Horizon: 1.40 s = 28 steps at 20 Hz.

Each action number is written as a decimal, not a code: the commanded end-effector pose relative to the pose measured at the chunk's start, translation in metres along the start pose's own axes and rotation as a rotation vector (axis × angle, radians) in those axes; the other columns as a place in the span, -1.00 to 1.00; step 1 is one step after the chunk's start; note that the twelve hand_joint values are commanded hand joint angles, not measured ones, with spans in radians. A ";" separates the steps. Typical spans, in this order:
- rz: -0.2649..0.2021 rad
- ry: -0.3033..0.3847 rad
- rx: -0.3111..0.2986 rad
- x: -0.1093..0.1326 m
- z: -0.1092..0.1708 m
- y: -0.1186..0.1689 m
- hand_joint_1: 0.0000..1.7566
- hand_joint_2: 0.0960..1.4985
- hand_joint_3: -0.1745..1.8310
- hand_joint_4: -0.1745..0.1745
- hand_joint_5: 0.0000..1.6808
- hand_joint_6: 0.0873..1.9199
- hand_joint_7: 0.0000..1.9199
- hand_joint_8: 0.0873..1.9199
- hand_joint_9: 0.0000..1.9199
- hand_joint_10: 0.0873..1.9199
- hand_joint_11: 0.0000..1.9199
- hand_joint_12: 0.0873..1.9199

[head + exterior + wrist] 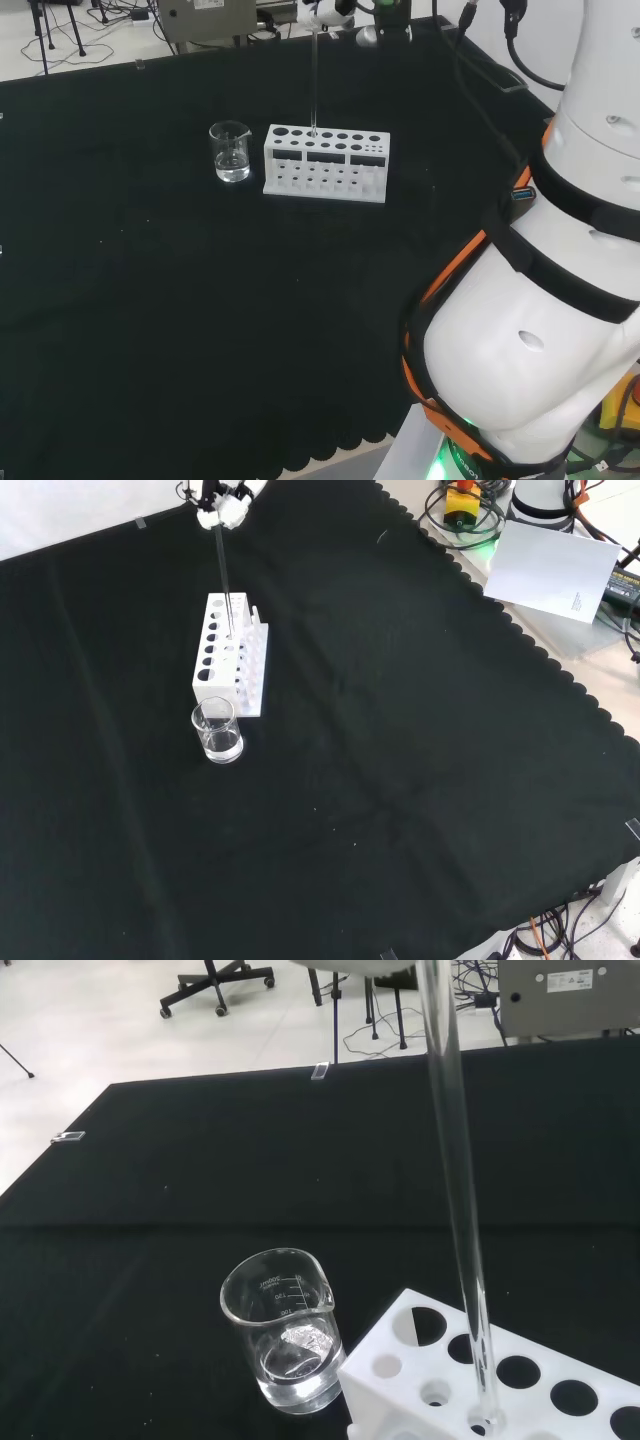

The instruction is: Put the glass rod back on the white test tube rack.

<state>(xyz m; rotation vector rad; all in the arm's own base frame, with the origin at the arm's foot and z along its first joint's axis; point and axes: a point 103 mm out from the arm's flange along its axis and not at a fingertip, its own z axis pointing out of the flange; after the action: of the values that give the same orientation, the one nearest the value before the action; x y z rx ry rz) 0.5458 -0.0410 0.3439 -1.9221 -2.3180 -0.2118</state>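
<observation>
Now the glass rod (314, 85) stands with its long axis close to vertical over the white test tube rack (326, 164), its lower tip down at the rack's top plate. In the wrist view the rod (462, 1220) runs the full height of the picture, and its lower end meets the rack (430, 1370) at a hole, between the large holes and the smaller ones; whether the tip has entered the hole or only touches the rim cannot be told. In the front view the rod (224, 575) leans slightly, its top end a little to the left of its tip on the rack (228, 665).

At the rod's upper end is the hand (222, 505), high above the rack; its fingers are curled round the top of the rod and grip it there. In the head view the hand (328, 12) sits at the picture's top edge, straight above the rack.

A glass beaker (230, 152) with a little clear liquid stands on the black counter (200, 300) just beside the rack's short end, to the rack's left in the head view and nearer than the rack in the front view (217, 731). The beaker (285, 1335) is apart from the rod.
</observation>
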 end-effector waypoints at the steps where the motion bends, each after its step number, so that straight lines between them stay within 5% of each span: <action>1: 0.028 0.001 -0.001 -0.018 0.005 0.001 0.48 0.47 -1.00 -1.00 0.46 -0.77 0.20 0.07 0.83 -0.36 0.27 -0.28; 28: 0.012 0.020 -0.008 -0.018 -0.002 -0.002 0.48 0.47 -1.00 -1.00 0.46 -0.77 0.20 0.07 0.83 -0.36 0.27 -0.28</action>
<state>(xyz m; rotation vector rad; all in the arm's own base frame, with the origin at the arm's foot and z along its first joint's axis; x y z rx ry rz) 0.5484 -0.0583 0.3429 -1.9371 -2.2957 -0.2355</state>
